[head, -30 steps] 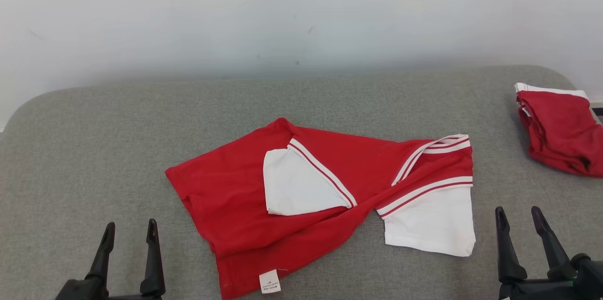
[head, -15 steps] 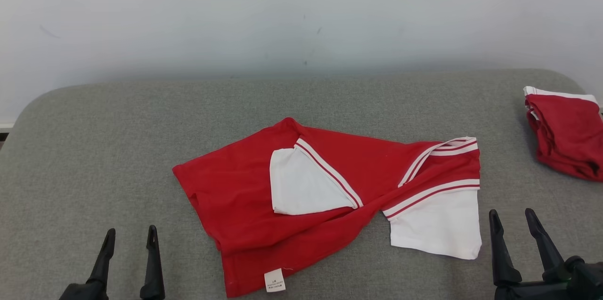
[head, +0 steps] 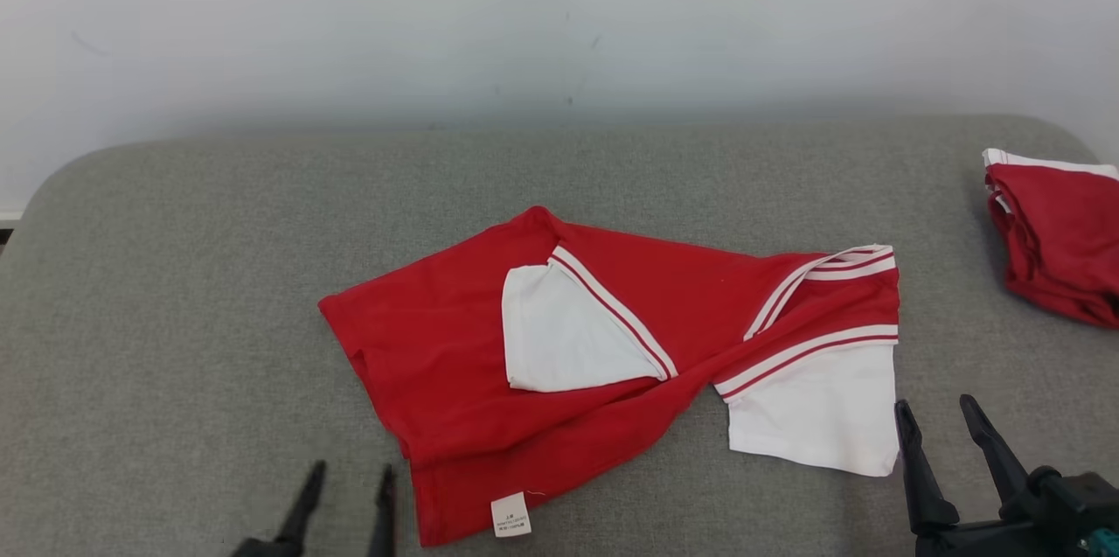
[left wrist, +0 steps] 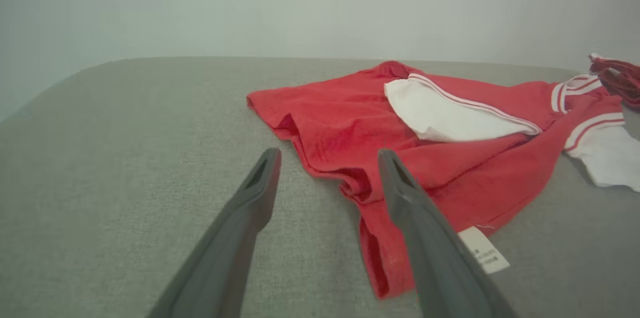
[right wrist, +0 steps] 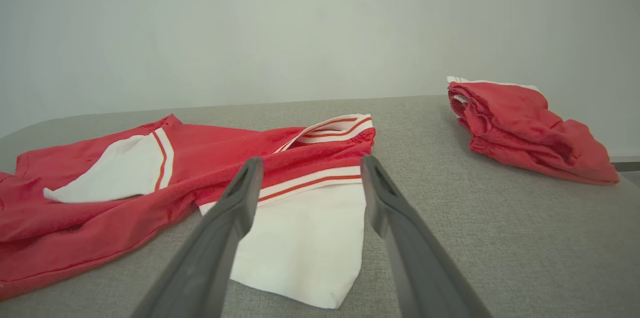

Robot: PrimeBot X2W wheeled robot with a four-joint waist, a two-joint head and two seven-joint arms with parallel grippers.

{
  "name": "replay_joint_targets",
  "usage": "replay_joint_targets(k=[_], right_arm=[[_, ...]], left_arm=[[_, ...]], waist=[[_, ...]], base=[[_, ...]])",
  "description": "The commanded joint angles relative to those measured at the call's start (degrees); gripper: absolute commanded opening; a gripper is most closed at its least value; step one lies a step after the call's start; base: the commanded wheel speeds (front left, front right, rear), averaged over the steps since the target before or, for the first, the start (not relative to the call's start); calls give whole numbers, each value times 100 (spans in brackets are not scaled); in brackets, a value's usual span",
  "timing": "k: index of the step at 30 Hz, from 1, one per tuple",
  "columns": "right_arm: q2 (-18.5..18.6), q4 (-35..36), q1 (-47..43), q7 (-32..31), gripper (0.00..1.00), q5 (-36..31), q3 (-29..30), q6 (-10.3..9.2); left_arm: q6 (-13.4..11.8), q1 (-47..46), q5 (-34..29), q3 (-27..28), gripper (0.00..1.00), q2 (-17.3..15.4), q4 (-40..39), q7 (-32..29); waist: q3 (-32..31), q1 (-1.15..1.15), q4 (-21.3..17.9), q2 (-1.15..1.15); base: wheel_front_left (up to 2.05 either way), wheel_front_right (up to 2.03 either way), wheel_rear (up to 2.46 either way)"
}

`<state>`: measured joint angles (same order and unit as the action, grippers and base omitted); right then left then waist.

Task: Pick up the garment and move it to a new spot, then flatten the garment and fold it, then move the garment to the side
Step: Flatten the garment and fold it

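Grey fabric-covered surface [head: 175, 277], rounded corners; plain white wall [head: 524, 15] behind. Garment [head: 437, 356], red with white sleeves, lies crumpled mid-surface. My left pincer [head: 350, 469] and right pincer [head: 934, 404] have fingers apart, empty, near its front edge. Folded red garment [head: 1058, 251] at far right.

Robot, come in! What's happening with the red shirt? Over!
Left hand open, empty, near hem. Right hand open, empty, by white sleeve. Red shirt rumpled on grey pad, not lifted. Folded red pile far right, out of the way.
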<state>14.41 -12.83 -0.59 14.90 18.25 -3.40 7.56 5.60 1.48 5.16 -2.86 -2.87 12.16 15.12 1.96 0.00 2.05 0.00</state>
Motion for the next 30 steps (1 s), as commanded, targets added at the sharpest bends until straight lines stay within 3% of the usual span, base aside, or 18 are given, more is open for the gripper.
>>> replay_joint_targets(k=[1,10,26,28,29,30], right_arm=[[50,-73,86,23,100,43,-30,-17],[230,-1251,605,31,100,150,-295,-17],[-117,-2892,1436,34,100,177,-435,-17],[-185,-3053,1495,31,100,212,-443,-17],[-236,-3149,1517,19,100,238,-468,-17],[-310,-3260,1528,12,89,300,-530,-17]], left_arm=[[30,30,11,-97,100,-5,117,2],[122,-170,250,-946,100,-7,969,1],[-28,-779,703,-1385,100,-8,1511,2],[-32,-795,726,-1424,81,-9,1469,2],[-41,-790,729,-1437,50,-9,1447,2],[-44,-781,733,-1445,43,-9,1429,2]], waist=[[67,0,-2,0],[286,0,-4,0],[614,0,-78,0],[633,0,-93,0],[638,0,-100,0],[639,0,-101,0]], base=[[0,0,0],[0,0,0],[0,0,0],[0,0,0],[0,0,0],[0,0,0]])
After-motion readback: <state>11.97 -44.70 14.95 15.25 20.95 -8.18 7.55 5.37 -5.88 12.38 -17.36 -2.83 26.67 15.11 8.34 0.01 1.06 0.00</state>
